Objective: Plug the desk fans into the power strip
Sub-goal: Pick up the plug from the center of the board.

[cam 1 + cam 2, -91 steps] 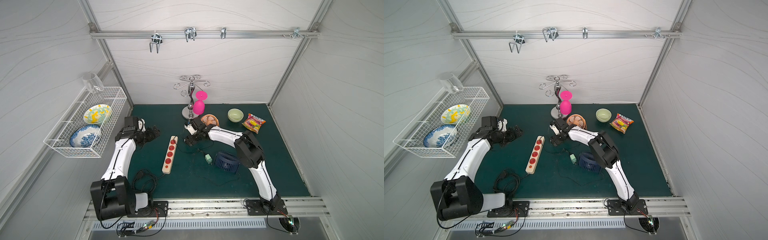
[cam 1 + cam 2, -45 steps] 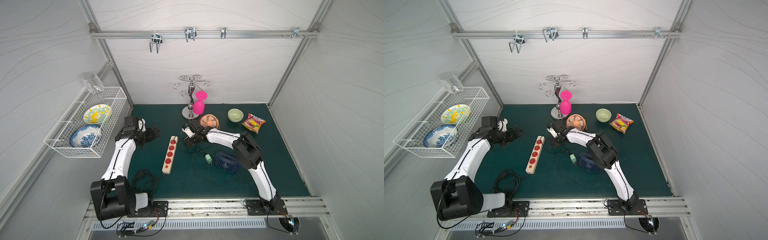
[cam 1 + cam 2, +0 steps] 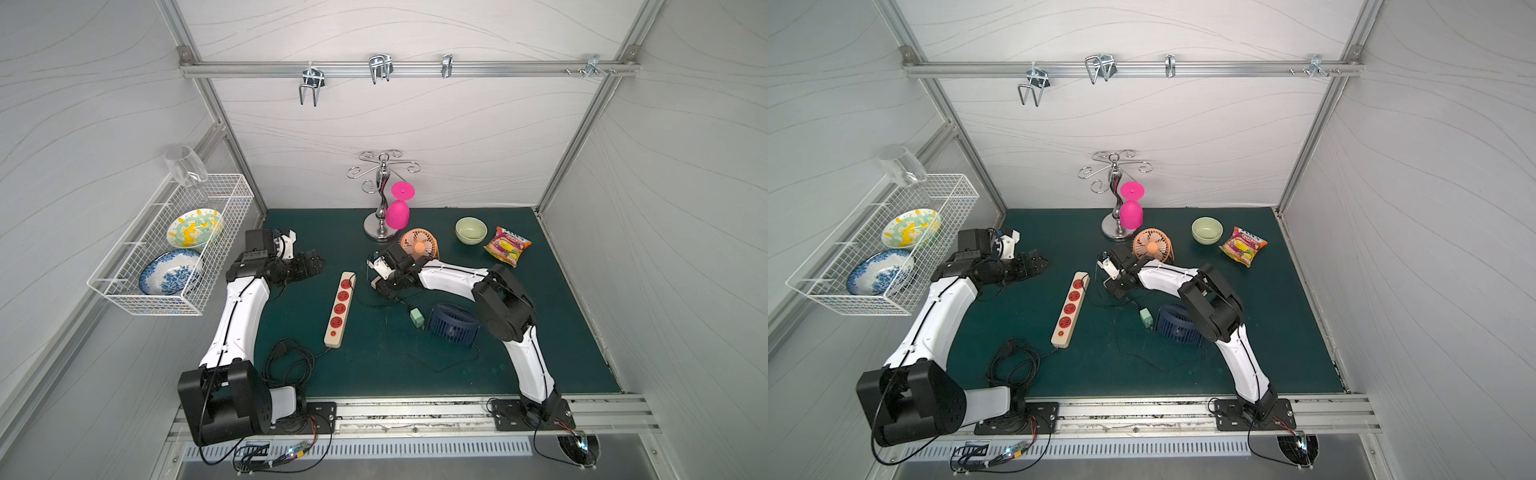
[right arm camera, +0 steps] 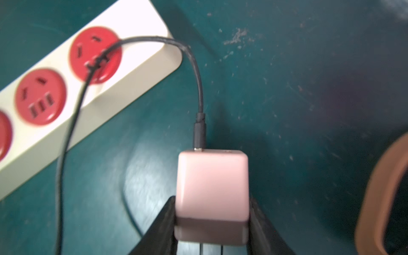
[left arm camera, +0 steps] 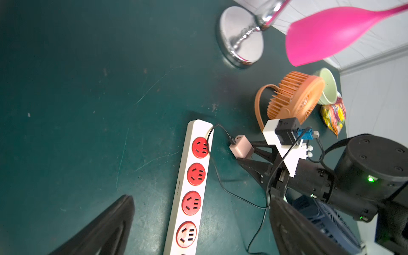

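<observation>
1. Cream plastic with four round red sockets in one row: the power strip [image 3: 340, 308] lies flat on the green desk [image 3: 540, 324], sockets facing up, between the two arms.
2. Its long axis runs from the front rail toward the back wall, and the far end leans a little to the right.
3. The end with the small red button [image 3: 333, 333] and the black cord [image 3: 277, 346] points to the front; the plain rounded end points to the back wall.
4. The right end effector [image 4: 212, 198] pinches a pink plug cube [image 4: 212, 176] from two sides, just beside the strip's far end and apart from it.
5. A thin black cable [image 4: 198, 88] leaves the cube and passes across the last red socket.
6. The left end effector [image 3: 311, 265] is spread wide and holds nothing, on the left of the strip's far end.
7. An orange fan [image 3: 419, 245] stands just behind the right end effector; a dark blue fan [image 3: 455, 325] and a green plug cube [image 3: 416, 318] lie to the right of the strip.
</observation>
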Robot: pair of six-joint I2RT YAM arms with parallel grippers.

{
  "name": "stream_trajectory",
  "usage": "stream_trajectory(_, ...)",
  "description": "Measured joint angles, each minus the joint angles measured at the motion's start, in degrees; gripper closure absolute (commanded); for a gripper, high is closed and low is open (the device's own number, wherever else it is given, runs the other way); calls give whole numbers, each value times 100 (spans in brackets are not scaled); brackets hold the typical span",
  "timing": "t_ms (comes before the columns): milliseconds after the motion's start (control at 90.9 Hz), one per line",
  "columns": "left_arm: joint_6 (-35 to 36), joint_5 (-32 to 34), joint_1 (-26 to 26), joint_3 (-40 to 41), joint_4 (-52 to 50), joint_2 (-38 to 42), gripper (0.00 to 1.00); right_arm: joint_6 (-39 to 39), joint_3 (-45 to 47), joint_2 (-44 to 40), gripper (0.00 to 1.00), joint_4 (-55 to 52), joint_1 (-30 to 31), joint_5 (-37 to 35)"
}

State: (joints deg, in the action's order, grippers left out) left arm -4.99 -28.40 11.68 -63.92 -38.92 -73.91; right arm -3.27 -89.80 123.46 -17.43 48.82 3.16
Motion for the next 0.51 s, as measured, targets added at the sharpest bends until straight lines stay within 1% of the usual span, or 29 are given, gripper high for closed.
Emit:
stream_trajectory(88, 404, -251, 0, -221, -133, 17, 10, -310, 367, -479, 73, 37, -24, 197)
stream_trajectory(275, 1432, -717, -76, -638, -507, 44, 10, -911, 662, -1397, 82, 39, -105, 968)
stream_trajectory(308, 1646, -789, -98, -678, -549, 61, 9, -1023, 667, -1519, 83, 39, -116, 1113)
stream_trajectory(352, 1939, -883, -138, -710, -616, 92, 11, -1147, 693, -1679, 90, 50, -125, 1309)
stream_trajectory(385, 2203, -962, -186, -739, -713, 120, 12, -1237, 715, -1773, 93, 50, -133, 1469)
stream_trajectory(506, 3193, -1261, -468, -911, -1215, 188, 12, -1582, 737, -1978, 95, -22, -166, 2100)
